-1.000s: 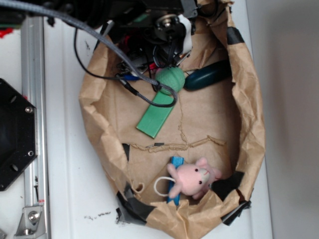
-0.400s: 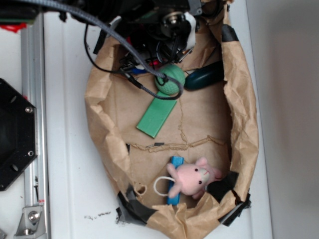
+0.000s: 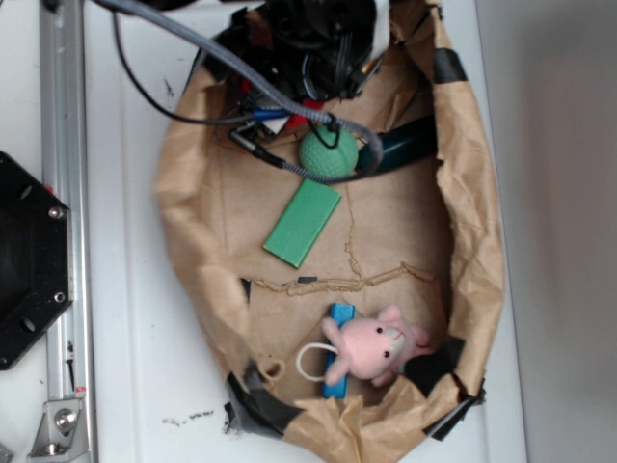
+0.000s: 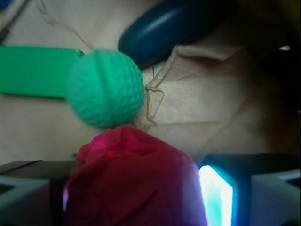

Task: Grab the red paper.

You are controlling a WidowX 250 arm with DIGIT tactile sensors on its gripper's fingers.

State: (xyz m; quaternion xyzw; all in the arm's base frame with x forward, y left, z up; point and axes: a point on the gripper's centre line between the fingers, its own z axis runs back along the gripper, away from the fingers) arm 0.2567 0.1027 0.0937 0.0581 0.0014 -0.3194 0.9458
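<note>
Shifting upward since a second ago, the arm is leaving the green ball (image 3: 328, 152) less covered. Between the two fingers (image 4: 28, 197) of the gripper (image 4: 134, 193) the red paper (image 4: 131, 179) is sitting, filling the gap, so the gripper is grasping it. Just beyond the wad the ball is touching it, with a green strip (image 4: 33, 70) and a dark blue oval object (image 4: 174, 26) lying near on the brown paper (image 3: 386, 231).

In the exterior view, the arm and cables hide nearly all of the bright red crumpled tissue paper (image 3: 310, 103). Wrist view: blurred paper (image 4: 131, 183) cut off below.
</note>
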